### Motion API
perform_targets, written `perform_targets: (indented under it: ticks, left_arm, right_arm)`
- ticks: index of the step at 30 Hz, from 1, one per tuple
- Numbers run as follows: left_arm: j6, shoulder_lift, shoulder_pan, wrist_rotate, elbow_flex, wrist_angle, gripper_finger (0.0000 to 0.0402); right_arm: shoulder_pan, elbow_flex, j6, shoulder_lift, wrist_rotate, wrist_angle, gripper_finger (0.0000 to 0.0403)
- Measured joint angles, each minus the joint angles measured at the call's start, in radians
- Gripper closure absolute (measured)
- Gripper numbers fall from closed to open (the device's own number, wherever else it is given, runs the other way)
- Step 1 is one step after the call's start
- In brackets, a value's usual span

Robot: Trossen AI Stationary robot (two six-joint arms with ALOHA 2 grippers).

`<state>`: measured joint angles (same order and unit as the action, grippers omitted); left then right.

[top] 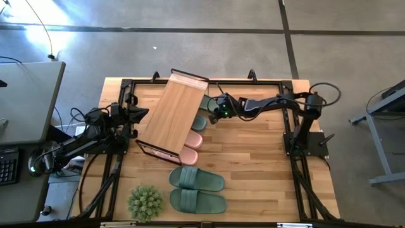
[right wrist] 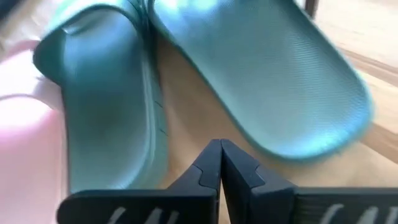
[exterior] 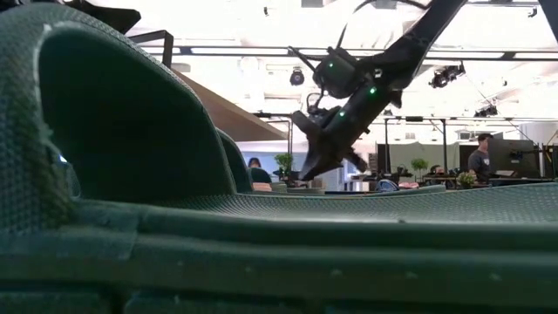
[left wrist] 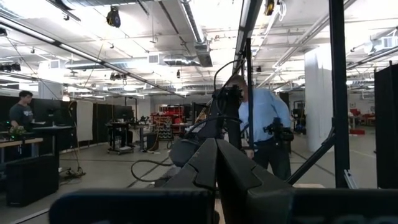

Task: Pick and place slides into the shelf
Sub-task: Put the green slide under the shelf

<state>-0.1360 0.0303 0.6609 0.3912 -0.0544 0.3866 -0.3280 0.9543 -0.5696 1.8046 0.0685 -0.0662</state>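
Observation:
The shelf (top: 176, 114) stands askew in the middle of the table, its bamboo board on a thin black frame. Along its right edge a sage-green pair (top: 199, 123) and a pink-and-white pair (top: 192, 142) stick out from under it. In the right wrist view these are two green slides (right wrist: 106, 99) (right wrist: 273, 74) and a pink one (right wrist: 18, 130). Another green pair (top: 197, 179) (top: 198, 201) lies toward the near edge. My right gripper (top: 214, 114) (right wrist: 219, 154) hangs shut just above the green pair by the shelf. My left gripper (top: 140, 114) (left wrist: 216, 158) is shut beside the shelf's left edge.
A spiky green plant ball (top: 145, 202) sits at the near left of the table. In the low view a green slide (exterior: 131, 174) fills the foreground, with my right arm (exterior: 349, 96) behind it. People stand in the room beyond the table (left wrist: 267, 121). Bare wood lies to the right of the slides.

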Motion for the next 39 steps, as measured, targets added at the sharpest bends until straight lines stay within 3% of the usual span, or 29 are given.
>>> perform_targets:
  ticks: [7, 10, 12, 16, 21, 26, 39]
  left_arm:
    - [0.000, 0.000, 0.000, -0.005, 0.000, 0.000, 0.0401]
    - [0.000, 0.000, 0.000, -0.013, 0.000, -0.001, 0.0401]
    - [0.000, 0.000, 0.000, -0.014, 0.000, 0.000, 0.0401]
    - [0.000, 0.000, 0.000, -0.013, 0.000, 0.000, 0.0401]
    - [-0.003, 0.000, 0.000, -0.013, 0.000, 0.000, 0.0401]
    - [-0.003, 0.000, 0.000, -0.012, 0.000, 0.000, 0.0401]
    - [-0.003, 0.000, 0.000, -0.010, 0.000, -0.001, 0.0401]
  right_arm:
    - [0.000, 0.000, 0.043, -0.106, 0.061, 0.210, 0.0403]
    - [-0.013, -0.033, 0.038, -0.143, 0.056, 0.217, 0.0403]
    - [-0.029, -0.090, 0.030, -0.168, 0.010, 0.145, 0.0403]
    - [-0.063, -0.278, -0.023, -0.218, -0.112, -0.196, 0.0403]
    - [-0.066, -0.409, -0.032, -0.249, -0.036, -0.295, 0.0403]
    - [-0.052, -0.365, -0.024, -0.209, 0.031, -0.253, 0.0403]
    - [-0.092, -0.175, 0.003, -0.030, 0.038, -0.110, 0.0403]
